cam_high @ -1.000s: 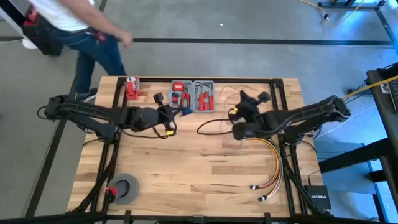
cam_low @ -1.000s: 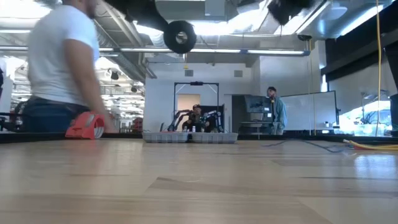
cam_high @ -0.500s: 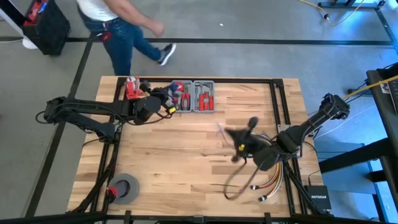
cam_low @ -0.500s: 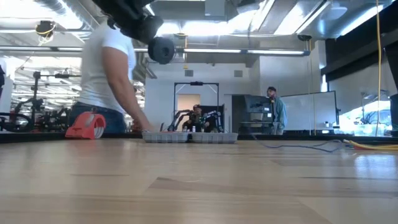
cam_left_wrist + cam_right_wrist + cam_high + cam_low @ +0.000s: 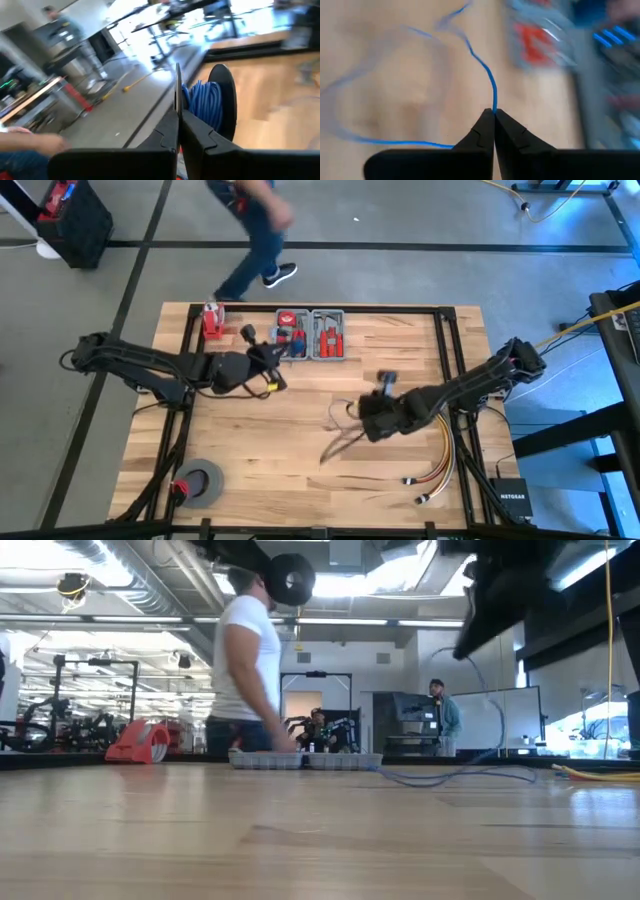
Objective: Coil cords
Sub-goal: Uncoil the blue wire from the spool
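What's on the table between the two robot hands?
From above, the blue cord trails on bare wood between the left gripper and right gripper; the grey tool tray sits behind.

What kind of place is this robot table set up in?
Most likely an open robotics lab or workshop: a person walks past the wooden table on a bare concrete floor, another robot rig stands in the background, and exposed ceiling ducts run overhead.
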Controlling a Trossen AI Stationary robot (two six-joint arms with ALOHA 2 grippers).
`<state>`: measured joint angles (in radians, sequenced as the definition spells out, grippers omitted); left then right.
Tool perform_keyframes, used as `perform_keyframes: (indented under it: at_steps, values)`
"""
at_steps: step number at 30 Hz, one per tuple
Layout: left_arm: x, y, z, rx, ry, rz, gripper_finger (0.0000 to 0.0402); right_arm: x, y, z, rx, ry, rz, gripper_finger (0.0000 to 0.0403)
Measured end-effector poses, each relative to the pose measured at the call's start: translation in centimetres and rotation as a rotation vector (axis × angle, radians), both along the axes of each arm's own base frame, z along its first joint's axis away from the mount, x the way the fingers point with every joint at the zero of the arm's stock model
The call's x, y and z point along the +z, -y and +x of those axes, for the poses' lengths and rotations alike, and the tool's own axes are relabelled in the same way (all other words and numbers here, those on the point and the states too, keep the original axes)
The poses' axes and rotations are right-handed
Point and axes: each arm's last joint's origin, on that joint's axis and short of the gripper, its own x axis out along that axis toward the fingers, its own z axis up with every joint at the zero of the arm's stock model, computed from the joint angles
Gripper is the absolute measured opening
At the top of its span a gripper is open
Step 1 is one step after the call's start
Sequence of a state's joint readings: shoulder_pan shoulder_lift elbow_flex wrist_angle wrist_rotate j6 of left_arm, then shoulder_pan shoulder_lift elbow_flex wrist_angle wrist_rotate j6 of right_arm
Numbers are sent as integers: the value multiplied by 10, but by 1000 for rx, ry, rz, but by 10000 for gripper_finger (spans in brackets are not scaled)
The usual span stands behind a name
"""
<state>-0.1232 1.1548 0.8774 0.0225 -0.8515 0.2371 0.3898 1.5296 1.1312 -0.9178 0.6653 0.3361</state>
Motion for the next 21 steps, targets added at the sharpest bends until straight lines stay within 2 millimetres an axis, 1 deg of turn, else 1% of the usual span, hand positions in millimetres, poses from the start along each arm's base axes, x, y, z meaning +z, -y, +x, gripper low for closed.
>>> perform_keyframes:
  at_steps: [2, 5, 7, 10, 13, 16, 19, 21]
  values:
    - [-1, 6, -2, -54, -26, 0, 0, 0, 13, -9, -147, -5, -123, 6]
    - [-2, 10, -6, -74, -67, -9, 0, 12, 27, -26, -297, 78, -307, 6]
    - [-5, 10, -11, -92, -100, -41, 0, 26, 32, -37, -346, 166, -403, 7]
    - [-13, 8, -13, -174, -164, -126, 0, 52, 36, -45, -374, 319, -501, 7]
    - [-21, 0, -16, -144, -228, -180, 0, 82, 31, -49, -341, 454, -564, 7]
    - [-27, -13, -19, -56, -253, -229, 0, 114, 17, -51, -280, 545, -622, 7]
    - [-32, -25, -23, 24, -284, -272, 0, 144, 1, -57, -218, 592, -589, 7]
    - [-35, -33, -27, 79, -296, -307, 0, 161, -5, -61, -195, 618, -565, 7]
